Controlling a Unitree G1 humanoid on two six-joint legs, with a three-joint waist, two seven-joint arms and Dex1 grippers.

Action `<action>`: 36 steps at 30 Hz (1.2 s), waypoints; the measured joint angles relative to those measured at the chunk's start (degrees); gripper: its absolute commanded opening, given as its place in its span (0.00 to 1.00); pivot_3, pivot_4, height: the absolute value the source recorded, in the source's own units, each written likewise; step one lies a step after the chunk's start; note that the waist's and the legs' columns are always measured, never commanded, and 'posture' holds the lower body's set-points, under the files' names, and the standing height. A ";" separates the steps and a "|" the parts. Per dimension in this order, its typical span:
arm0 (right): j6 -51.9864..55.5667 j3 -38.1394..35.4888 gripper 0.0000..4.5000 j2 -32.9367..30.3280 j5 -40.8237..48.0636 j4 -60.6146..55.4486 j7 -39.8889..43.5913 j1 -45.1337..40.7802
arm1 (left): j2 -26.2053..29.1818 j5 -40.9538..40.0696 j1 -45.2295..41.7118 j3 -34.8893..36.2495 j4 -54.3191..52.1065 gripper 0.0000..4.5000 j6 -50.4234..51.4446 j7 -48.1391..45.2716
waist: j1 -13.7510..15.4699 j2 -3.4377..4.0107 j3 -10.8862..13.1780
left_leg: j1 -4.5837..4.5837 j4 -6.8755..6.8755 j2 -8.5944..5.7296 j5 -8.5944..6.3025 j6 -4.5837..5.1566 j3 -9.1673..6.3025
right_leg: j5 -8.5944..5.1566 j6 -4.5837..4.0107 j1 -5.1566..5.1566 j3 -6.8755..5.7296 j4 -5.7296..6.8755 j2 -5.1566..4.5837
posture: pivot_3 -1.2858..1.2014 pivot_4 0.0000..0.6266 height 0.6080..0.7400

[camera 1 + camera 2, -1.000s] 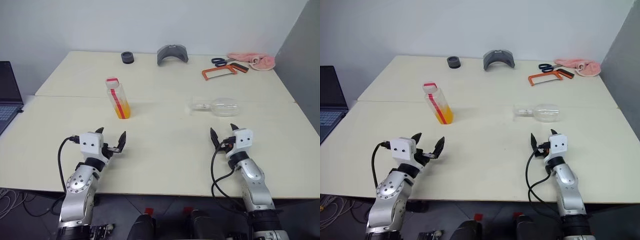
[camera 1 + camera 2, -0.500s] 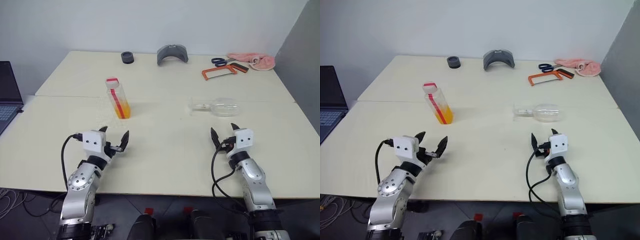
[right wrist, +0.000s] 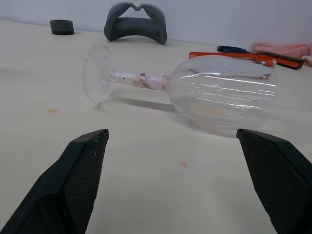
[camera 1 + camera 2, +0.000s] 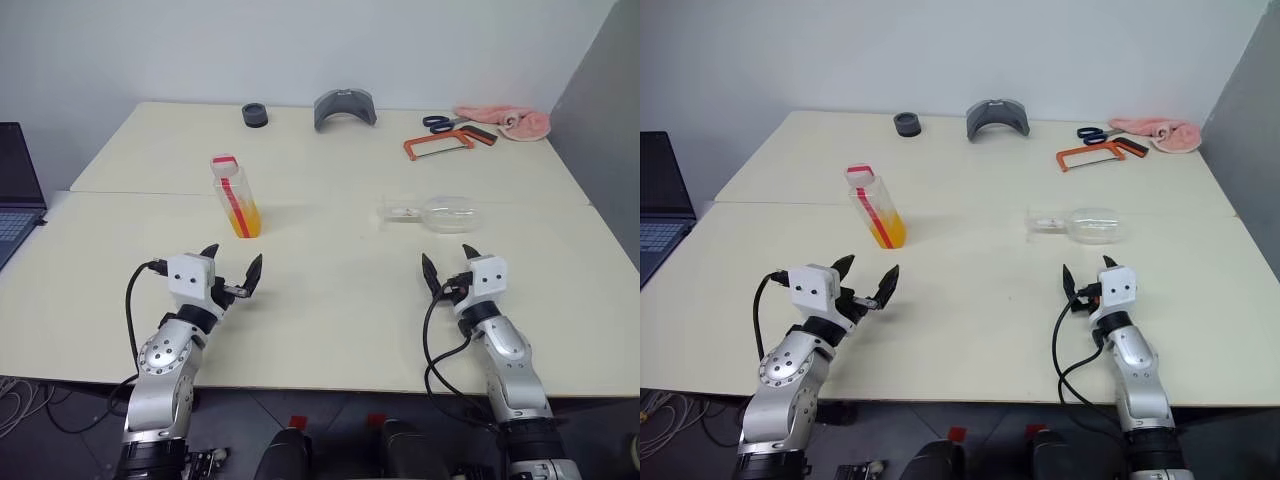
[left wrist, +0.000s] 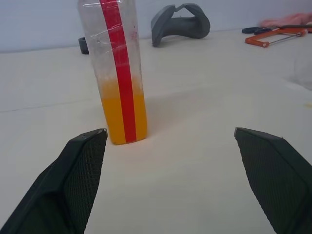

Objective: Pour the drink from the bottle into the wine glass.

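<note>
Orange drink point(image 4: 246, 219) filled the lower part of the bottle point(image 4: 235, 196), which stood upright on the table point(image 4: 330, 290). Ahead of the right gripper point(image 4: 446, 268), the wine glass point(image 4: 432, 213) lay on its side. Left gripper point(image 4: 232, 268) and right gripper both stood wide, empty.

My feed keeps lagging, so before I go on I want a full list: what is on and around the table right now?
bottle: one, clear with red stripe and cap, upright, left of centre, ahead of the left hand.
drink: orange, in the bottle's lower part.
wine glass: one, clear, lying on its side, ahead of the right hand.
black ring: one, far edge.
grey curved piece: one, far edge, centre.
hacksaw: one, orange, far right.
scissors: one pair, blue handles, beside the hacksaw.
cloth: one, pink, far right corner.
laptop: one, dark, off the left edge.
table: cream.
left hand: open, empty.
right hand: open, empty.
</note>
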 measured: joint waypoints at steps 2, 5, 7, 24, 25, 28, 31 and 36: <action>2.44 1.41 1.00 -1.47 2.48 -2.81 4.36 0.79 | -0.12 -0.25 -0.16 0.03 0.50 1.00 0.04 -0.13 | -0.03 0.00 0.00 | 0.00 0.00 0.01 0.00 0.00 -0.01 | 0.00 0.00 0.00 0.00 0.00 0.00 | 0.52 0.24 1.00; 8.26 4.39 1.00 -4.40 6.74 -8.91 10.95 0.84 | -0.19 0.21 -1.74 0.06 1.51 1.00 0.37 1.12 | 0.01 0.00 0.00 | -0.01 0.02 0.01 0.00 0.00 -0.06 | 0.00 0.00 0.01 -0.04 0.00 0.01 | 0.52 0.24 1.00; 12.81 5.43 1.00 -6.30 9.54 -13.26 14.27 -0.13 | -0.19 0.66 -3.85 0.35 2.79 1.00 0.89 2.65 | 0.06 -0.01 0.00 | -0.01 0.04 -0.02 0.00 0.00 -0.11 | 0.00 0.00 0.02 -0.04 0.00 0.01 | 0.52 0.24 1.00; 35.37 9.07 1.00 -11.71 17.83 -26.43 19.28 -8.76 | -0.21 4.76 -20.48 0.09 14.71 1.00 6.61 10.05 | 0.09 -0.08 0.01 | -0.11 0.07 -0.13 0.00 0.00 -0.27 | 0.00 0.00 -0.03 -0.09 -0.05 -0.03 | 0.52 0.24 1.00; 35.38 9.06 1.00 -11.76 17.82 -26.47 19.29 -9.12 | -0.24 5.10 -21.37 0.01 15.33 1.00 6.46 10.32 | 0.08 -0.08 0.01 | -0.11 0.07 -0.14 0.00 0.00 -0.27 | 0.00 0.00 -0.03 -0.09 -0.04 -0.03 | 0.52 0.24 1.00; 35.42 9.58 1.00 -11.81 17.70 -26.57 19.45 -9.47 | -0.27 6.03 -24.10 -0.04 17.97 1.00 5.80 11.10 | 0.08 -0.08 0.01 | -0.11 0.06 -0.13 0.00 0.00 -0.28 | 0.00 0.00 -0.04 -0.09 -0.05 -0.02 | 0.52 0.24 1.00; 35.48 11.08 1.00 -11.98 17.45 -26.59 20.30 -10.03 | -0.26 6.41 -26.91 -0.06 21.49 1.00 4.19 11.14 | 0.08 -0.08 0.01 | -0.11 0.06 -0.14 0.01 -0.01 -0.28 | 0.00 0.00 -0.04 -0.10 -0.05 -0.03 | 0.52 0.24 1.00; 35.51 12.27 1.00 -11.86 17.46 -26.61 20.93 -12.13 | -0.21 7.61 -31.67 -0.09 27.52 1.00 1.96 11.28 | 0.08 -0.08 0.01 | -0.12 0.06 -0.16 0.01 -0.01 -0.29 | 0.00 0.00 -0.05 -0.11 -0.05 -0.02 | 0.52 0.24 1.00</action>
